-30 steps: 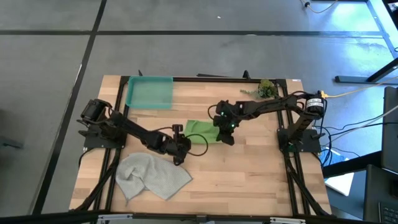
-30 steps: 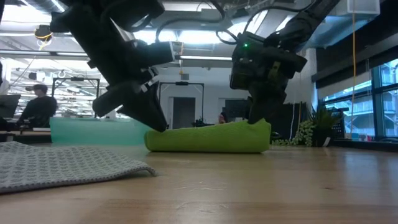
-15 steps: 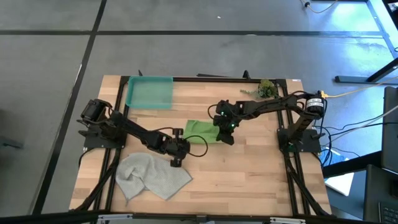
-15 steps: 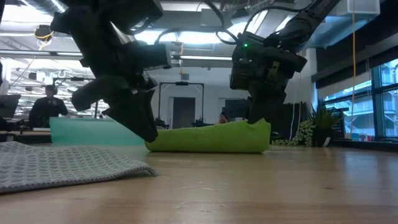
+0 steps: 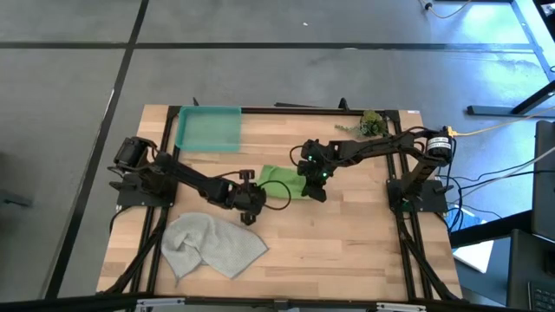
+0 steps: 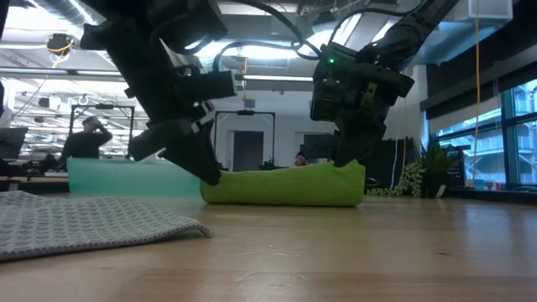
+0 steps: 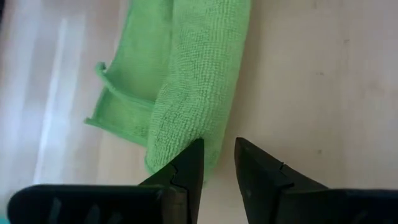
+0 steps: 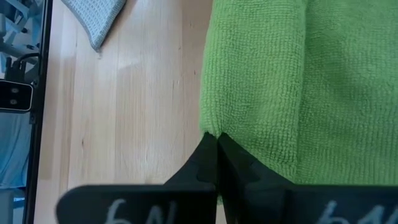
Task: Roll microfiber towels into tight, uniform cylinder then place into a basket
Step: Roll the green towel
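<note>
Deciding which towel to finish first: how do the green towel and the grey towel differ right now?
The green towel is partly rolled at mid-table; the grey towel lies loose and crumpled near the front edge. The right gripper is shut on the green towel's end and the left gripper is at its other end, slightly open; neither touches the grey towel. Both lie on the table, outside the basket.
</note>
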### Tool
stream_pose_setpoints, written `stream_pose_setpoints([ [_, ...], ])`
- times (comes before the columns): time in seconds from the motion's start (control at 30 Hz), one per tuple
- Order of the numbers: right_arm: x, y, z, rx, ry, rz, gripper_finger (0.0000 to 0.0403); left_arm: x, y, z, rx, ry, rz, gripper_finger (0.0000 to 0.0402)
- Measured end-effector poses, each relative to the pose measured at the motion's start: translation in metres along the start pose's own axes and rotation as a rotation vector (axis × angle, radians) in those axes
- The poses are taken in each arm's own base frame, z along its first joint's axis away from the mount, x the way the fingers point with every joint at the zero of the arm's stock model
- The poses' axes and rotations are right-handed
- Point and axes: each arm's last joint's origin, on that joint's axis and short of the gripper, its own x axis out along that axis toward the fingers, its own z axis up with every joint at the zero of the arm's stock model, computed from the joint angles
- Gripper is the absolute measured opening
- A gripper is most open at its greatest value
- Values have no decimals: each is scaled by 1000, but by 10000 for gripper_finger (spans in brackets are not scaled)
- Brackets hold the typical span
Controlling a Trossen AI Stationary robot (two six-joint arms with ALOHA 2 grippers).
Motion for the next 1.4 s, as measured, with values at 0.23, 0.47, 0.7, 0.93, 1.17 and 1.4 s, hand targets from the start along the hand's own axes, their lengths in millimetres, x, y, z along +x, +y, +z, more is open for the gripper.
stream_pose_setpoints([
  [0.23, 0, 0, 0, -1, 0, -1, 1, -9, 6, 4, 57, -36, 80, 86],
  [0.47, 0, 0, 0, -3, -1, -1, 1, 1, 8, -2, 69, 30, 18, 86],
  [0.7, 0, 0, 1, -9, -3, -1, 0, 8, 10, -2, 59, 41, 27, 86],
  [0.93, 0, 0, 1, -14, -4, -2, 0, 10, 15, -2, 35, 48, 27, 39],
  [1.17, 0, 0, 1, -11, -5, -11, 0, 12, 18, -2, 24, 54, -2, 3],
  [1.4, 0, 0, 1, -11, -6, -17, 0, 14, 25, 3, -35, 61, -91, 2],
])
